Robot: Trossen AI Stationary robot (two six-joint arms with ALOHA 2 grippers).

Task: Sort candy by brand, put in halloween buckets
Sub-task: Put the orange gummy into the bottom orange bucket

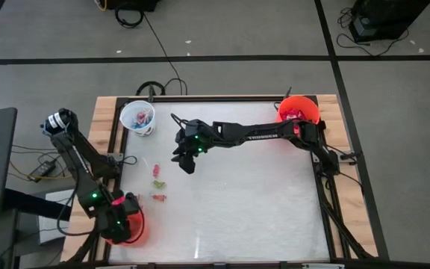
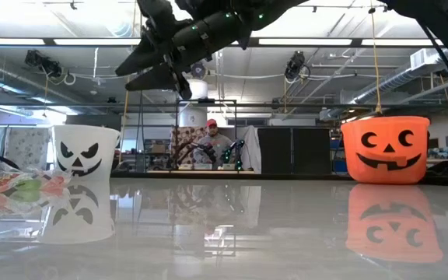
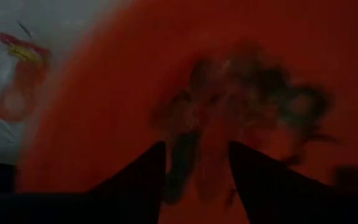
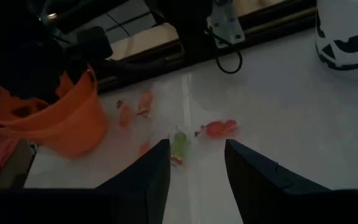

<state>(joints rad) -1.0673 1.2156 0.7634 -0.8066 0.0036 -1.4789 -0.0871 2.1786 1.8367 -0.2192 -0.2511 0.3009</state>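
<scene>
Three halloween buckets stand on the white table: a white one (image 1: 138, 117) at the far left, an orange-red one (image 1: 298, 110) at the far right, and another orange-red one (image 1: 134, 226) at the near left. My left gripper (image 3: 197, 149) points down into that near-left bucket, open, above the dark wrapped candy (image 3: 253, 93) on the bucket's floor. My right gripper (image 1: 186, 158) hangs open above the table's middle. Loose candy lies left of it: a green piece (image 4: 180, 144) and orange-red pieces (image 4: 219, 129).
Both far buckets hold candy (image 1: 142, 116). More orange pieces (image 4: 143, 102) lie beside the near-left bucket (image 4: 61, 124). A wooden frame (image 1: 104, 127) borders the table. The near right of the table (image 1: 260, 217) is bare. A person (image 2: 211, 138) sits far behind the table.
</scene>
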